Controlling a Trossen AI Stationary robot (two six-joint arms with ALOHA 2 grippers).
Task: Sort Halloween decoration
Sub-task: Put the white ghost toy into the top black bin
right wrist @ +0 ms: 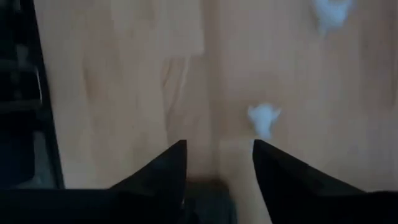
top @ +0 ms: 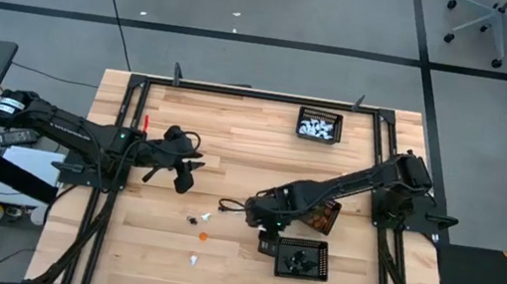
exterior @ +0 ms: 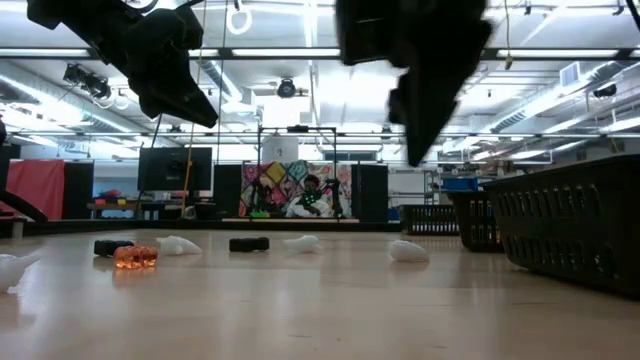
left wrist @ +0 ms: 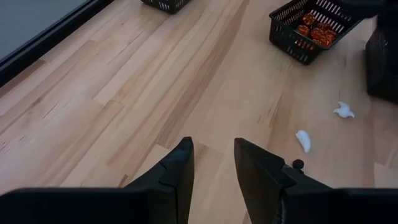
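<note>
Right tool (right wrist: 217, 152) open above bare wood beside white figure (right wrist: 263, 118).

table (top: 252, 152): pale striped wood | trays (top: 319, 125): black mesh | loose figures (top: 202, 236): white, orange, black | tray figures (left wrist: 314, 31): white, orange, black | arms (top: 84, 132): dark

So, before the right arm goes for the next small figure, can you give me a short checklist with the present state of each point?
1. Right gripper empty, fingers apart: ok.
2. Left gripper out of the way, parked over bare wood on the left side: ok.
3. Loose figures left on the table: not ok; a white figure and an orange figure lie there.
4. Tray of orange figures open to reach: ok.
5. Tray of white figures at the far edge, unblocked: ok.
6. Which figure is nearest to the right gripper: cannot tell.
</note>
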